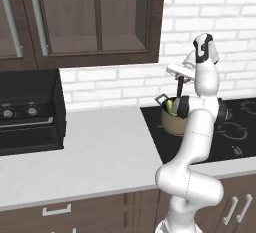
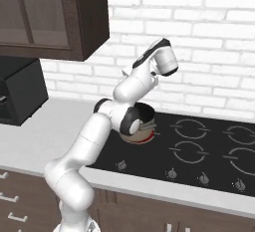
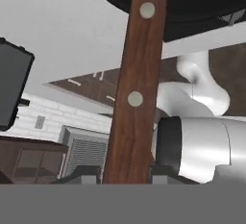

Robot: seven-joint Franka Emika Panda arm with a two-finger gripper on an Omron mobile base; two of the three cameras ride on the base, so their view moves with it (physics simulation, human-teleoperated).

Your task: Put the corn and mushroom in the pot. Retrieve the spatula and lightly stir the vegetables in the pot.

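While the gripper (image 3: 126, 172) pinches the wooden spatula (image 3: 132, 88) handle, the blade points down into the pot (image 1: 174, 118). Corn (image 1: 171, 106) sits inside, at the pot's 9 o'clock side

Tan-gold pot (image 1: 171, 122) at centre right, pale green corn (image 1: 171, 107) inside; brown wooden spatula handle (image 3: 134, 88) with two pale rivets; black stovetop (image 2: 199, 151), light grey counter (image 1: 100, 152), white brick wall (image 2: 199, 37).
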